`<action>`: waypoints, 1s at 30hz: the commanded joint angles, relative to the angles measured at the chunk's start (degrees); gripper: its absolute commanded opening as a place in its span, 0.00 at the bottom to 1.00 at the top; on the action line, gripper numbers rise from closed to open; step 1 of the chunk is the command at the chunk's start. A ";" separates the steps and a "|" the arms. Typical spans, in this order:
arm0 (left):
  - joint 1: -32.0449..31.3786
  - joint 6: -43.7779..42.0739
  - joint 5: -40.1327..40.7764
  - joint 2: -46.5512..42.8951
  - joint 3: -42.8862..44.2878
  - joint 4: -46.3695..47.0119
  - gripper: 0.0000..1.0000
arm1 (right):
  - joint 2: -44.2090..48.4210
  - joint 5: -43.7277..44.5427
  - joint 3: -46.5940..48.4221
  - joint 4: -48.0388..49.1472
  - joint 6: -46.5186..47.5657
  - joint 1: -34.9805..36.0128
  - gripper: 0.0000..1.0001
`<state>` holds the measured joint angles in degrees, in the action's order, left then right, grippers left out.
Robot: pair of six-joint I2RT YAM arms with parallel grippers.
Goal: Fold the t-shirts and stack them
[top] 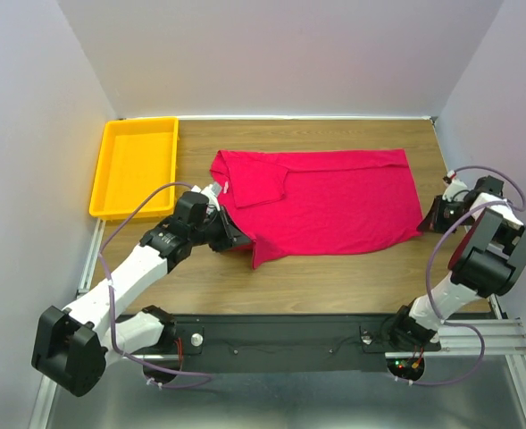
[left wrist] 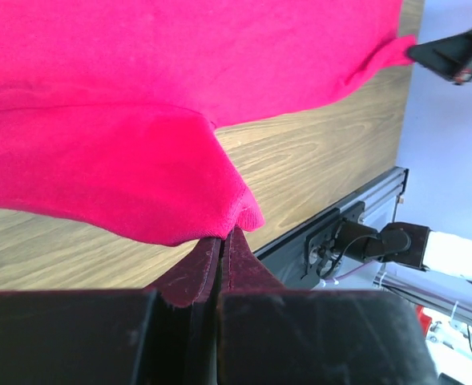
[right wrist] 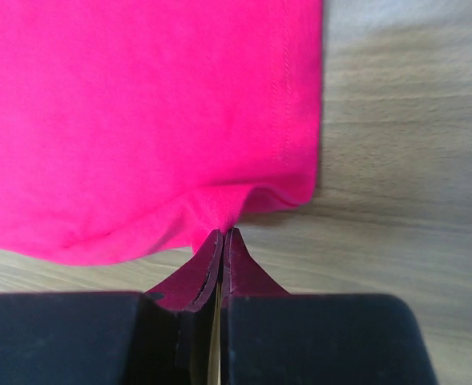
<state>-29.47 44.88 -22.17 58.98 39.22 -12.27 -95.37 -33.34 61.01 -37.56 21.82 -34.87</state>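
The crimson t-shirt [top: 334, 201] lies spread flat on the wooden table [top: 334, 281], in the middle and toward the far side. Its long axis runs left to right: the collar end points left toward the yellow tray [top: 102, 170], which sits apart at the far-left corner, and the hem points right. One flap near the collar is folded over onto the body. The left gripper [top: 242, 239] is at the shirt's near-left corner; in its wrist view the fingers are pressed together on a bunched fold of red cloth [left wrist: 139, 96] right at their tips [left wrist: 223, 237]. The right gripper [top: 426, 221] is at the near-right hem corner, its jaws likewise pinched shut on the stitched edge [right wrist: 222, 234], which puckers there.
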 commanded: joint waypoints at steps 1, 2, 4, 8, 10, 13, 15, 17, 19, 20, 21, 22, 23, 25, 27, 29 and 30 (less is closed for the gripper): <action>0.65 -0.59 -1.91 -0.80 -0.81 3.92 0.00 | -4.36 0.74 2.17 -0.32 1.65 -0.02 0.00; 0.73 -0.59 -1.91 -0.71 -1.16 4.45 0.00 | -5.34 0.56 3.14 -0.41 1.12 0.15 0.01; 1.00 -0.67 -2.08 -0.19 -1.34 4.89 0.00 | -8.76 1.17 6.30 -0.49 -1.07 0.94 0.01; 1.44 -1.02 -2.43 0.61 -1.60 6.03 0.00 | -12.63 2.14 10.52 -0.93 -4.68 2.26 0.01; 1.52 -1.03 -2.61 0.87 -1.61 6.29 0.00 | -13.43 1.27 12.36 -1.28 -6.61 2.62 0.02; 1.70 -1.29 -2.87 1.05 -1.78 6.82 0.00 | -13.79 -1.11 14.56 -2.16 -9.07 3.06 0.07; 1.79 -1.46 -3.05 1.57 -1.78 6.91 0.00 | -13.79 -2.24 16.49 -2.86 -10.56 3.41 0.09; 1.88 -1.47 -3.40 1.84 -1.87 7.26 0.00 | -13.61 -2.60 17.81 -4.18 -11.10 3.41 0.09; 1.88 -1.47 -3.93 2.19 -2.13 7.61 0.00 | -13.26 -2.60 19.05 -4.97 -11.45 3.41 0.13; 1.96 -1.47 -4.10 2.19 -2.31 7.70 0.00 | -13.09 -2.60 19.23 -5.33 -11.45 3.41 0.15; 2.05 -1.47 -4.28 2.36 -2.48 7.88 0.00 | -12.91 -3.04 19.32 -5.68 -11.63 3.41 0.16; 2.05 -1.47 -4.46 2.54 -2.57 8.05 0.00 | -12.82 -3.57 19.49 -5.94 -12.06 3.41 0.19; 2.05 -1.47 -4.54 2.80 -2.83 8.49 0.00 | -12.99 -4.01 19.67 -6.12 -12.33 3.58 0.20; 2.31 -1.82 -4.72 3.24 -2.92 8.49 0.00 | -13.43 -5.24 20.11 -6.30 -13.12 4.20 0.27; 2.40 -1.82 -4.81 3.68 -3.10 8.93 0.00 | -14.22 -7.52 20.81 -6.30 -13.91 4.64 0.35; 2.58 -1.82 -4.81 3.77 -3.27 9.11 0.00 | -14.58 -7.79 21.69 -6.38 -13.91 4.90 0.44; 2.58 -1.73 -4.81 3.77 -3.62 9.20 0.00 | -14.49 -7.44 22.30 -6.38 -13.74 5.08 0.45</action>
<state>-27.29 44.21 -25.63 62.98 36.40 -5.50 -109.89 -37.95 79.20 -43.18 9.15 -30.74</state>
